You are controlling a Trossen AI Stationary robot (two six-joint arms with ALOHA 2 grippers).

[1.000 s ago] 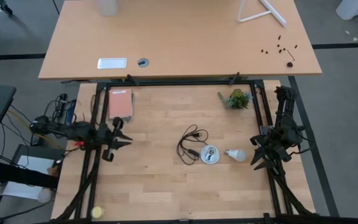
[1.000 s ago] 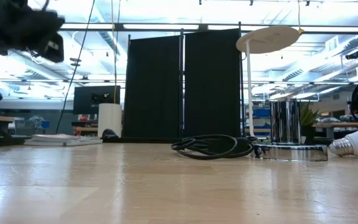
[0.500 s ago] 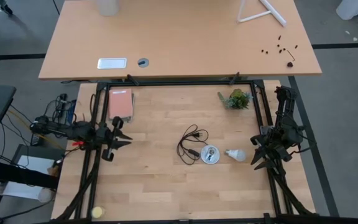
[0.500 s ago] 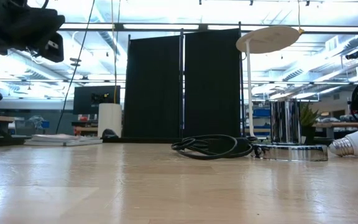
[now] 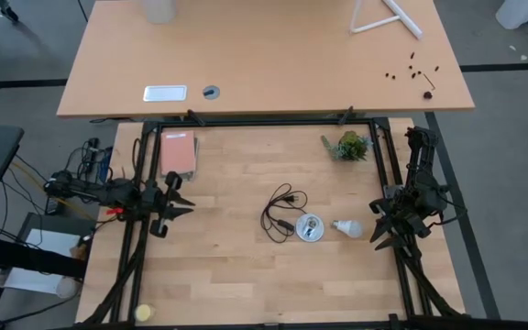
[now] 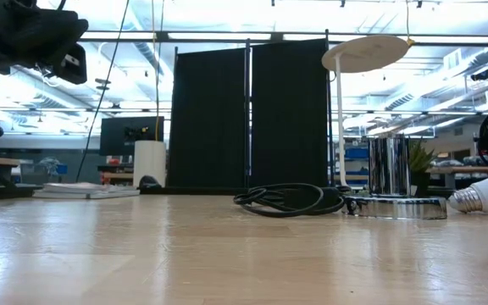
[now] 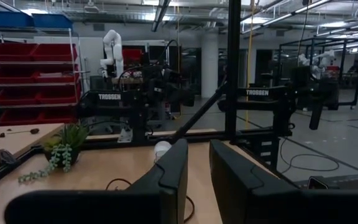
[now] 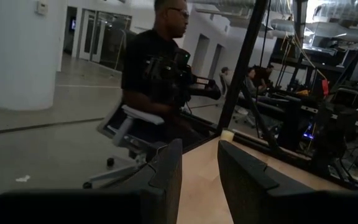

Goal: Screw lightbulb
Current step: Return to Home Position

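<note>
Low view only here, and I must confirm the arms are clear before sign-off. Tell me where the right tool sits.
Observer: The right tool is at the table's right edge, just right of the lightbulb and apart from it.
Operator: Report what it holds.
Observer: Nothing; the right wrist view shows an empty gap between its fingers.
Operator: Now the left tool.
Observer: The left tool is at the table's left edge, far from the lightbulb.
</note>
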